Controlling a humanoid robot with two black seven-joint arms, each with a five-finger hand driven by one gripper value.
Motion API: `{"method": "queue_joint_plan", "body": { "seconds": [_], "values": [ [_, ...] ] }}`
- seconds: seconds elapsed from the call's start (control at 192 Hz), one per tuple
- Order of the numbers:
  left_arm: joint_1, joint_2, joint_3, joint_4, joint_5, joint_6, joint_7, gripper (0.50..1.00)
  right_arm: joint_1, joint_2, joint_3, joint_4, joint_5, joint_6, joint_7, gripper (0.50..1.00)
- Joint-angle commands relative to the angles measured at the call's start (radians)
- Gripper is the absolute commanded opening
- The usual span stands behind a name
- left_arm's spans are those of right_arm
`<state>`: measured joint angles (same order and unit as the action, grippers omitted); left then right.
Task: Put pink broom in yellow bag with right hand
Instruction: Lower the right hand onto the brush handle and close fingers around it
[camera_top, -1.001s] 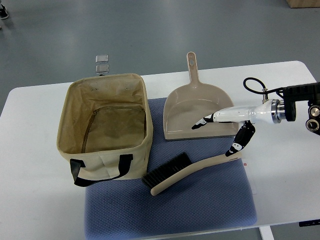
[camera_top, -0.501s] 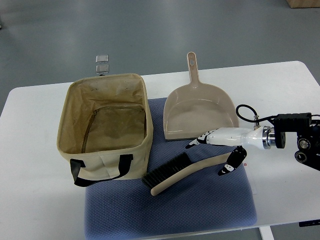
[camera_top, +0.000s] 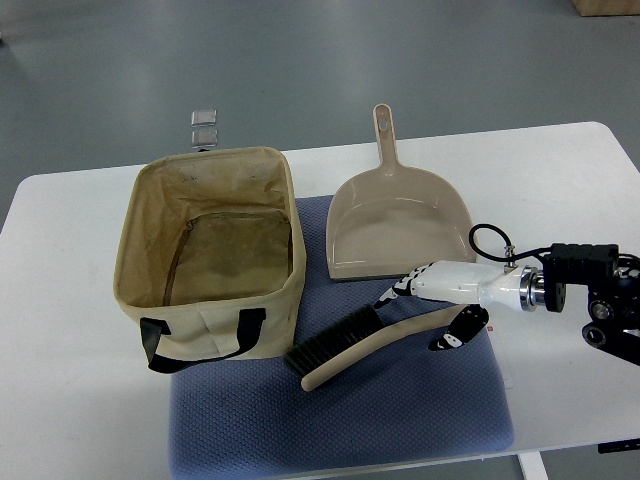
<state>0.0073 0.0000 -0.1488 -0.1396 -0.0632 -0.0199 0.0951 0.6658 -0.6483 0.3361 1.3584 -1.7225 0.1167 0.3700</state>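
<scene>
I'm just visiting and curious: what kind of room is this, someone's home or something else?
Probably a lab or workshop, not a home: a plain white table on a bare grey floor, with a robot's right hand reaching toward a broom.

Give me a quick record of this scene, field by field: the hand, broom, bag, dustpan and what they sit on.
right hand: fingers spread around the broom handle, not closed on it
broom: lying flat on the mat, bristles toward the bag
bag: open, upright, nothing visible inside
dustpan: flat, behind the broom
mat: blue, on the white table
left hand: not in view
</scene>
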Motion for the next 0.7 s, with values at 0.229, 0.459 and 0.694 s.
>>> {"method": "queue_joint_plan", "body": {
  "seconds": [0.229,0.459,0.694],
  "values": [
    [0.000,0.000,0.000,0.000,0.000,0.000,0.000,1.000,-0.012,0.007,0.003,-0.007,-0.006,-0.022,-0.011,0.725],
    [0.000,0.000,0.000,0.000,0.000,0.000,0.000,1.000,-0.020,0.009,0.003,-0.007,-0.011,-0.025,-0.011,0.660],
    [0.000,0.000,0.000,0.000,-0.001,0.000,0.000,1.000,-0.025,0.010,0.003,-0.007,-0.026,-0.028,-0.011,0.619]
  ]
}}
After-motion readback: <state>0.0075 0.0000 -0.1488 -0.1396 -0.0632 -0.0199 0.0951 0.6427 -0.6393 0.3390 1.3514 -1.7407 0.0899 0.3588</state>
